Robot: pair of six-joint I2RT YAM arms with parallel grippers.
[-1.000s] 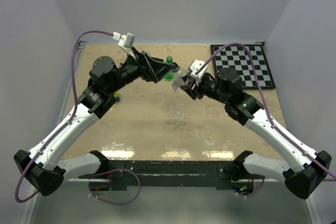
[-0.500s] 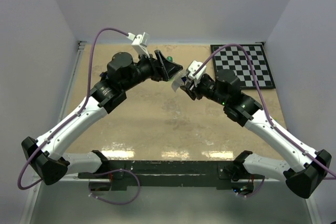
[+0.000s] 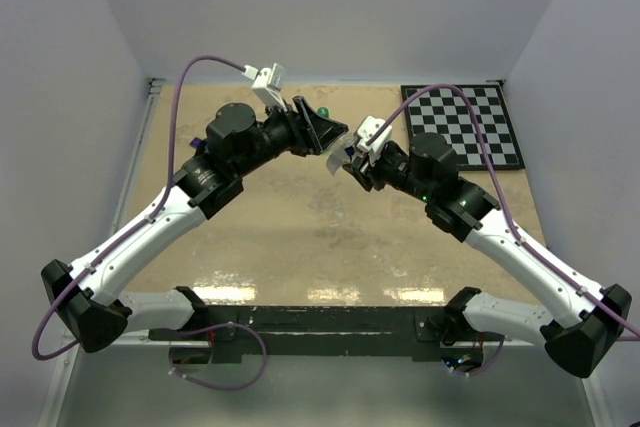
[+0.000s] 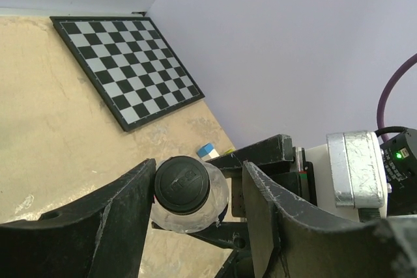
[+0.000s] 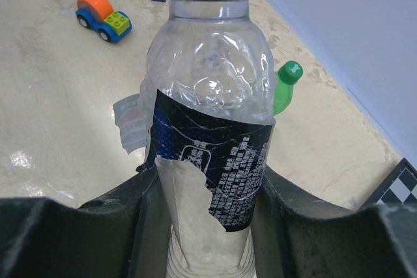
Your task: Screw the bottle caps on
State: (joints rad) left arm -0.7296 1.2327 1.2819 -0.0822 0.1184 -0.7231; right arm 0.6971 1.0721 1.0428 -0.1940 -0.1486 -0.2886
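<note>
The left gripper (image 3: pixel 332 139) has moved slightly down and in toward the right gripper since a second ago, and its jaws have narrowed. It now meets the right gripper (image 3: pixel 348 159) above the far centre of the table.

The right gripper is clamped on the lower body of the clear bottle (image 5: pixel 208 115) and holds it off the table. The black cap (image 4: pixel 182 183) sits on the bottle's neck. The left gripper's jaws stand partly open around the cap. One finger (image 4: pixel 124 206) is touching or nearly touching its rim, and a gap shows on the other side, so it has no grip on it yet.

The bottle's long axis runs from the right gripper toward the left one, with the cap end pointing straight at the left wrist camera. How it tilts against the table I cannot tell.

To do this step well, the left jaws should probably centre on the cap before closing. They should then turn about the bottle's axis while the right gripper keeps the thin bottle from twisting.

A green bottle (image 5: pixel 283 86), already capped, stands on the table behind.
</note>
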